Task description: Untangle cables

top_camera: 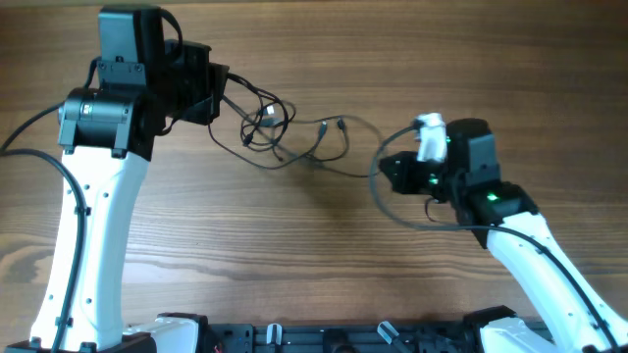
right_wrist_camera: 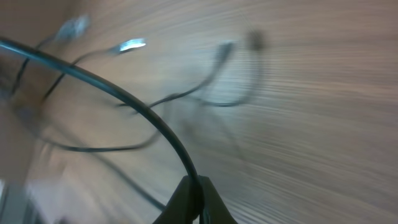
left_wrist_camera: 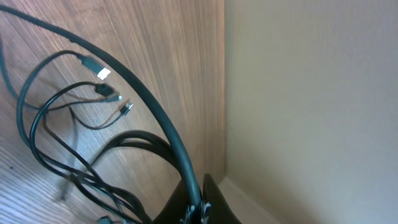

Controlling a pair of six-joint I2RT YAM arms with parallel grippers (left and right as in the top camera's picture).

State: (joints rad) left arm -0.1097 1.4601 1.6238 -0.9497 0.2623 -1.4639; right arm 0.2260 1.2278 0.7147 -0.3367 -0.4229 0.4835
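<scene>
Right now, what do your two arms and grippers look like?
Both the left arm and right arm have smooth white links with boxy black joint housings. The left gripper and right gripper are black. A thick black cable runs along the left arm's white link. The right wrist shows two green lights and a small white fitting.

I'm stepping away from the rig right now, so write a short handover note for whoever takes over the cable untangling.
Left tool: shut on a strand of the cables, at the bundle's left edge.
Right tool: shut on a strand, to the right of the bundle.
Cables: loose overlapping loops hanging in the air between the tools, plug ends free.
Done: strands gripped on both sides.
Left: the loops cross one another, so separate them.
</scene>
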